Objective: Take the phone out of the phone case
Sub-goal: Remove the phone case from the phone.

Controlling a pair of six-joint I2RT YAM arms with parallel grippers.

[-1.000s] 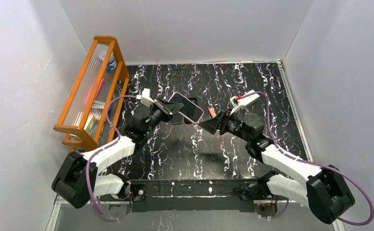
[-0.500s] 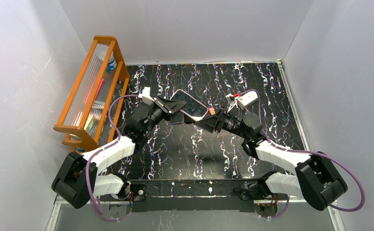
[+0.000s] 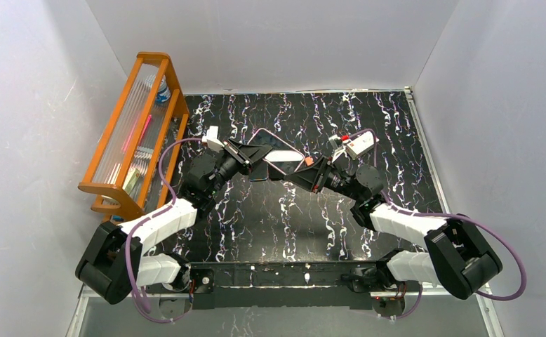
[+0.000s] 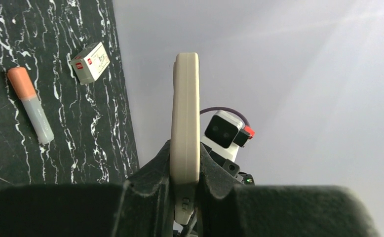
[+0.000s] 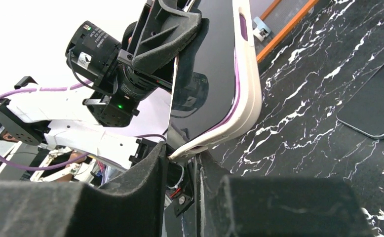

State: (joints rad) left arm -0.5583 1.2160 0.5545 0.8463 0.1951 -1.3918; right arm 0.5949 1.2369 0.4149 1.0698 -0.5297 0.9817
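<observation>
Two grippers share one load in the top view: the left gripper [image 3: 248,156] and the right gripper [image 3: 300,173] meet above the middle of the marbled table [image 3: 354,119]. The phone [image 3: 276,149] hangs between them, clear of the surface, with one end in each claw, and an orange rack [image 3: 126,133] stands well apart at the left edge. From the left wrist, the phone case [image 4: 185,113] shows edge-on and upright, its lower end squeezed between that claw's dark fingers [image 4: 148,185], so the left claw is closed firmly on the cased phone. Beyond it on the table lie an orange-capped tube [image 4: 32,106] and a small white box [image 4: 91,61]. From the right wrist, the dark screen faces the camera, with the pale, purple-lined case wrapped round its back and rim. The left claw clamps the far end across screen and back, and the right claw's own fingers [image 5: 145,177] pinch the near corner of the case, seemingly on the shell's lip rather than on the glass. A dark flat slab [image 5: 372,106] lies on the table to the right. The phone looks fully seated, so I judge the step in hand to be the start of the peel. Next, the right claw should bend that corner back off the phone while the left holds steady; too hard a tug risks pulling the whole thing out of the left grip.
</observation>
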